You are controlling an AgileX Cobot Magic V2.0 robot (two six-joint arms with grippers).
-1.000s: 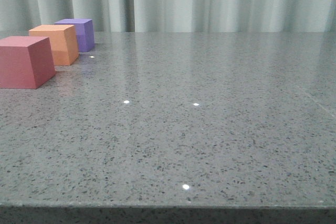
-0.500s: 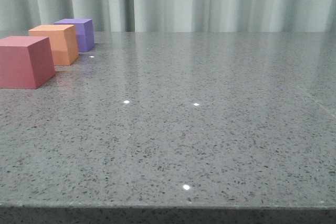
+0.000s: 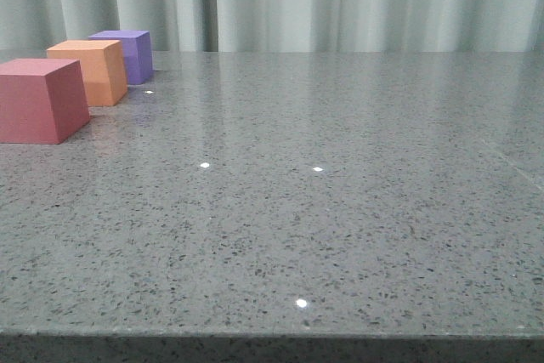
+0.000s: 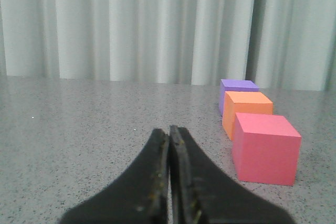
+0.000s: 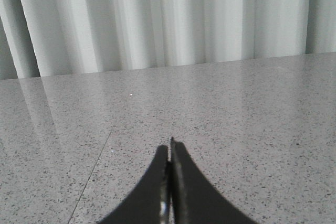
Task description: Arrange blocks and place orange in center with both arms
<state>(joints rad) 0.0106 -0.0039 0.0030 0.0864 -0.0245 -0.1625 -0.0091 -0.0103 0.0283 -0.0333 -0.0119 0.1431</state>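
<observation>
Front view: three cubes in a row at far left of speckled grey desk (image 3: 340,210), receding toward pale curtain (image 3: 340,2). Red-pink cube (image 3: 41,99) nearest, orange cube (image 3: 89,71) in middle, purple cube (image 3: 127,54) farthest; orange partly overlaps purple in this view, contact not resolvable. No gap visible between red-pink and orange. All three upright, flat on desk. No arm visible in front view. Left wrist view: left gripper (image 4: 169,129) low over desk, fingers (image 4: 157,166) pressed together, nothing between them. Same row seen beside and beyond fingertips: red-pink cube (image 4: 266,148) closest, orange cube (image 4: 247,111) behind, purple cube (image 4: 238,90) last, all well apart from fingers. Right wrist view: right gripper (image 5: 169,148) likewise with fingers (image 5: 184,192) closed tip to tip, empty, over bare desk (image 5: 236,108); faint seam line in surface (image 5: 92,174); curtain (image 5: 157,19) behind. No cube in right wrist view.
</observation>
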